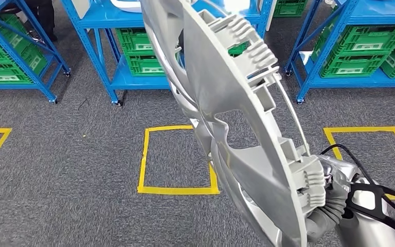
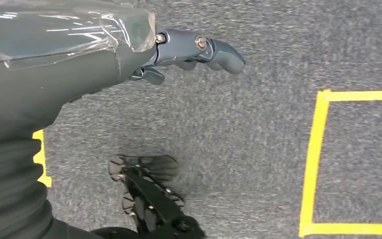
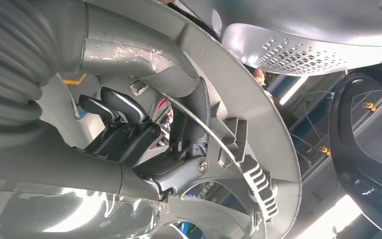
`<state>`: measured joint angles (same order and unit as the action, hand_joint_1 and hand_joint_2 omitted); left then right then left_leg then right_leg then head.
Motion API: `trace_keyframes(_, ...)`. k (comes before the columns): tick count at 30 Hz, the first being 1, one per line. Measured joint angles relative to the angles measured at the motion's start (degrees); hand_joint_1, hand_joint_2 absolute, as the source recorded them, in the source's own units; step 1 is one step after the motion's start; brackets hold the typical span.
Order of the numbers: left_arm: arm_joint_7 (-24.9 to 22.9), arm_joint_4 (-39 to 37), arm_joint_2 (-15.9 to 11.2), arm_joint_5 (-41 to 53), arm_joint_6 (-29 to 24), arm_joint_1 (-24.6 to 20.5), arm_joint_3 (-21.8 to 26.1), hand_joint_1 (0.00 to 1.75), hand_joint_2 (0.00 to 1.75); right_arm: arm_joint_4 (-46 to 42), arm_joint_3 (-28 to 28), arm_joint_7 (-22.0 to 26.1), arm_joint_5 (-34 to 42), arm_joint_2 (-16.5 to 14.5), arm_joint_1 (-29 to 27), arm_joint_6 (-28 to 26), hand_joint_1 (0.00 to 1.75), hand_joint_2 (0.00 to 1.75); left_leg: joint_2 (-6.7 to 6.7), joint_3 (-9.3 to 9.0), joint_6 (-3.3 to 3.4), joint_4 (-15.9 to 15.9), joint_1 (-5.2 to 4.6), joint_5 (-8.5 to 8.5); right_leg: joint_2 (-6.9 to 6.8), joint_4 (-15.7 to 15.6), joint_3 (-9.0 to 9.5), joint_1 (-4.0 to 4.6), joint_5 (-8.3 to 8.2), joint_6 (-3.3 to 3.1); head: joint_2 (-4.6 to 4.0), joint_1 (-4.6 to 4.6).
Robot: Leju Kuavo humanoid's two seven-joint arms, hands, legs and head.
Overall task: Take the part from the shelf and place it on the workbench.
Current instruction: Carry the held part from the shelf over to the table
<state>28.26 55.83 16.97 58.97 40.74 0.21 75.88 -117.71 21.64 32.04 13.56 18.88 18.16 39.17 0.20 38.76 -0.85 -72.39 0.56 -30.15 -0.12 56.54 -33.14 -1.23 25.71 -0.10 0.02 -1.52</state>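
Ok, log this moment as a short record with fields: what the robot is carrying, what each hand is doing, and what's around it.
part: large silver wheel cover, held up edge-on and tilted in front of the head camera
right hand: right hand grips the part at its rim, fingers hooked through an opening
left hand: left hand hangs over the carpet, holding nothing, fingers curled
floor: grey carpet with yellow tape squares
background: blue shelves holding green crates
workbench: can't be made out here
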Motion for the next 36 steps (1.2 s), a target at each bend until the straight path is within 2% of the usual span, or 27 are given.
trace_keyframes(1,0.0,0.0,0.0,0.0,0.0,0.0,0.0,0.00,1.75,0.0,0.0,0.0,0.0,0.0,0.1,0.0,1.75,1.75,-0.20,-3.10,0.19,3.7,0.04,1.22,0.08,0.0,-0.55,-0.01,-0.49,0.19,0.00,-0.01)
trace_keyframes(3,0.1,0.2,0.0,0.0,0.0,0.0,0.0,0.00,1.75,-0.1,0.0,-0.3,0.1,-0.2,0.3,0.0,1.75,1.75,-0.87,-9.29,0.79,12.4,-0.17,1.25,0.15,0.1,-1.32,0.09,-1.42,0.80,0.00,0.03)
trace_keyframes(4,0.1,0.3,0.0,0.1,0.1,-0.1,0.0,0.00,1.75,-0.1,0.0,-0.5,0.1,-0.3,0.5,-0.1,1.75,1.75,-1.15,-11.11,1.09,15.4,-0.36,0.74,0.14,0.0,-1.58,0.06,-1.92,1.21,0.00,0.05)
trace_keyframes(5,0.1,0.5,0.0,0.2,0.2,0.0,0.1,0.00,1.75,-0.2,0.0,-0.8,0.1,-0.4,0.6,-0.1,1.75,1.75,-1.28,-11.69,1.39,16.7,-0.61,0.35,0.12,-0.1,-1.84,-0.01,-2.44,1.65,0.00,0.06)
trace_keyframes(7,0.2,0.7,0.0,0.4,0.4,0.0,0.1,0.00,1.75,-0.5,0.0,-1.3,0.1,-0.6,0.5,-0.3,1.75,1.75,-0.95,-11.09,2.13,17.3,-0.82,1.31,0.14,-0.2,-2.29,-0.22,-3.01,2.31,0.00,0.05)
trace_keyframes(8,0.2,0.8,0.0,0.5,0.5,0.0,0.1,0.00,1.75,-0.7,-0.1,-1.4,0.1,-0.6,0.5,-0.4,1.75,1.75,-0.72,-10.67,2.63,17.5,-0.80,2.02,0.14,0.6,-2.78,-0.23,-2.14,2.26,0.00,0.13)
trace_keyframes(10,0.2,0.8,0.0,0.7,0.6,-0.1,0.1,0.00,1.75,-0.9,-0.1,-1.7,0.1,-0.6,0.4,-0.6,1.75,1.75,-0.28,-9.46,3.39,17.8,-0.69,3.43,0.11,5.5,-4.63,-0.21,2.21,1.56,0.01,0.41)
trace_keyframes(12,0.2,0.8,0.0,0.9,0.6,-0.1,0.1,0.00,1.75,-1.2,-0.2,-1.7,0.1,-0.6,0.0,-0.7,1.75,1.75,-0.10,-7.67,3.72,17.6,-0.93,4.66,0.11,13.2,-6.64,-0.18,6.60,1.30,0.01,0.59)
trace_keyframes(13,0.2,0.8,0.0,1.0,0.7,-0.1,0.1,0.00,1.75,-1.3,-0.3,-1.7,0.1,-0.6,-0.3,-0.7,1.75,1.75,0.02,-6.76,3.76,17.4,-1.06,5.25,0.11,16.0,-6.89,-0.17,7.22,1.64,0.00,0.61)
trace_keyframes(14,0.2,0.8,0.0,1.1,0.7,-0.1,0.1,0.00,1.75,-1.4,-0.4,-1.6,0.0,-0.5,-0.6,-0.7,1.75,1.75,0.11,-5.79,3.76,17.2,-1.16,5.80,0.12,17.0,-6.28,-0.17,6.67,2.20,0.00,0.61)
trace_keyframes(15,0.2,0.8,0.0,1.2,0.7,-0.1,0.1,0.00,1.75,-1.4,-0.5,-1.5,0.0,-0.5,-0.8,-0.7,1.75,1.75,0.18,-4.76,3.70,16.7,-1.23,6.28,0.11,16.0,-4.68,-0.17,5.35,2.80,0.00,0.62)
trace_keyframes(16,0.3,0.8,0.0,1.4,0.7,-0.1,0.1,0.00,1.75,-1.5,-0.6,-1.3,-0.1,-0.4,-1.0,-0.8,1.75,1.75,0.24,-3.76,3.58,16.2,-1.26,6.68,0.08,13.0,-2.15,-0.17,4.05,3.20,0.00,0.62)
trace_keyframes(17,0.4,0.8,0.0,1.5,0.6,-0.1,0.1,0.00,1.75,-1.7,-0.7,-1.2,-0.3,-0.4,-1.1,-0.8,1.75,1.75,0.26,-2.80,3.40,15.6,-1.33,7.02,0.04,8.8,0.86,-0.08,3.73,3.18,0.00,0.62)
trace_keyframes(19,0.6,0.9,0.0,1.6,0.6,-0.1,0.1,0.00,1.75,-2.2,-0.8,-0.9,-0.5,-0.4,-1.2,-0.8,1.75,1.75,0.31,-1.57,2.88,14.7,-1.42,7.78,0.06,1.8,5.21,0.21,4.73,2.33,0.01,0.55)
trace_keyframes(20,0.6,0.9,0.0,1.7,0.6,0.0,0.1,0.00,1.75,-2.5,-0.9,-0.8,-0.7,-0.4,-1.3,-0.9,1.75,1.75,0.33,-1.23,2.58,14.6,-1.42,8.30,0.10,0.3,5.91,0.44,5.31,1.82,0.01,0.56)
trace_keyframes(22,0.7,1.2,0.0,1.8,0.6,0.1,0.2,0.00,1.75,-2.8,-1.0,-1.0,-1.0,-0.4,-1.4,-1.0,1.75,1.75,0.22,-0.75,1.98,14.7,-1.33,9.12,0.10,-0.1,5.13,0.38,4.59,1.02,0.00,0.66)
trace_keyframes(23,0.7,1.4,0.0,1.8,0.7,0.2,0.3,0.00,1.75,-3.0,-0.9,-1.1,-1.1,-0.4,-1.4,-1.1,1.75,1.75,0.09,-0.29,1.63,14.3,-1.25,8.36,0.03,-0.1,4.64,0.23,4.02,0.54,0.00,0.64)
trace_keyframes(24,0.7,1.6,0.0,2.0,0.9,0.3,0.4,0.00,1.75,-3.2,-0.9,-1.1,-1.3,-0.5,-1.5,-1.2,1.75,1.75,-0.05,0.27,1.23,12.9,-1.13,6.43,-0.04,-0.2,4.03,0.02,3.33,0.10,0.00,0.57)
trace_keyframes(27,0.4,2.4,0.1,2.6,1.5,0.5,0.7,0.00,1.75,-3.6,-1.0,-1.3,-1.4,-0.5,-1.9,-1.3,1.75,1.75,-0.21,2.35,0.04,2.8,-0.41,-2.08,-0.09,-0.1,1.87,-0.07,1.24,-0.40,0.00,0.38)
trace_keyframes(28,0.2,2.6,0.1,2.8,1.7,0.5,0.8,0.00,1.75,-3.7,-1.0,-1.3,-1.3,-0.5,-2.0,-1.3,1.75,1.75,-0.22,2.55,-0.19,-0.4,-0.19,-3.11,-0.09,-0.1,1.03,-0.06,0.57,-0.34,0.00,0.38)
trace_keyframes(29,0.1,2.8,0.1,3.1,1.9,0.5,0.9,0.00,1.75,-3.7,-1.0,-1.3,-1.2,-0.4,-2.1,-1.3,1.75,1.75,-0.21,2.06,-0.31,-2.1,-0.02,-2.76,-0.08,0.0,0.18,-0.06,-0.07,-0.24,0.00,0.38)
trace_keyframes(30,-0.1,3.1,0.2,3.3,2.0,0.5,1.0,0.00,1.75,-3.7,-1.0,-1.2,-1.1,-0.4,-2.2,-1.3,1.75,1.75,-0.22,0.62,-0.32,-1.8,0.10,-1.35,-0.07,0.1,-0.66,-0.06,-0.69,-0.11,0.00,0.38)
trace_keyframes(31,-0.1,3.3,0.2,3.5,2.0,0.5,1.1,0.00,1.75,-3.7,-1.0,-1.2,-0.9,-0.3,-2.3,-1.3,1.75,1.75,-0.24,-1.79,-0.24,0.5,0.18,0.28,-0.02,0.1,-1.46,-0.06,-1.31,0.04,0.00,0.38)
trace_keyframes(32,-0.2,3.6,0.2,3.7,2.1,0.5,1.2,0.00,1.75,-3.8,-1.1,-1.1,-0.8,-0.2,-2.4,-1.3,1.75,1.75,-0.34,-5.10,-0.04,4.4,0.18,1.08,0.03,0.2,-2.11,-0.05,-1.92,0.25,0.01,0.37)
trace_keyframes(34,-0.3,4.3,0.2,3.9,2.3,0.5,1.3,0.00,1.75,-4.0,-1.2,-1.0,-0.5,0.0,-2.6,-1.3,1.75,1.75,-0.57,-11.48,0.49,13.4,-0.09,0.06,0.07,0.2,-2.92,0.04,-3.10,0.89,0.01,0.41)
trace_keyframes(35,-0.3,4.6,0.2,4.0,2.4,0.5,1.4,0.00,1.75,-4.1,-1.3,-1.0,-0.4,0.1,-2.6,-1.3,1.75,1.75,-0.66,-13.19,0.80,16.2,-0.33,-0.78,0.02,0.1,-3.09,0.01,-3.68,1.26,0.01,0.42)
trace_keyframes(36,-0.3,4.8,0.2,4.0,2.6,0.6,1.5,0.00,1.75,-4.2,-1.4,-1.0,-0.3,0.1,-2.7,-1.3,1.75,1.75,-0.66,-13.63,1.12,17.5,-0.58,-1.02,-0.02,-0.1,-3.26,-0.03,-4.30,1.66,0.00,0.44)
